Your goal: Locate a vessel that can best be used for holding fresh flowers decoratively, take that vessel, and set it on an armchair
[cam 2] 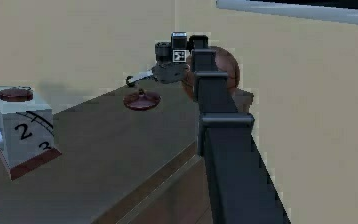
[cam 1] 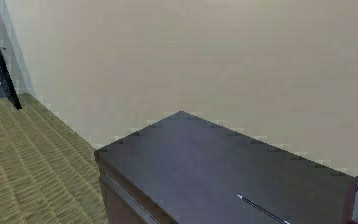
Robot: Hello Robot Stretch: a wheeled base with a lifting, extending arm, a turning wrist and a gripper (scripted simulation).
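A rounded reddish-brown vessel (cam 2: 227,70) stands at the far end of a dark wooden dresser (cam 2: 107,140), partly hidden behind my arm (cam 2: 222,130). The arm reaches out over the dresser top. Its gripper (cam 2: 147,75) sits left of the two white marker squares, just left of the vessel. A small dark-red dish-like thing (cam 2: 142,101) lies on the dresser right below the fingers (cam 2: 137,78). I cannot tell whether the gripper holds anything. The forward view has the same dresser top (cam 1: 207,165) in its lower right.
A white box with a clock face and numbers (cam 2: 25,130) stands on the dresser at the arm side view's left. A thin pen-like stick (cam 1: 264,209) lies on the dresser top. Beige walls stand behind the dresser. Patterned carpet (cam 1: 37,170) and a dark door edge (cam 1: 2,60) lie at the forward view's left.
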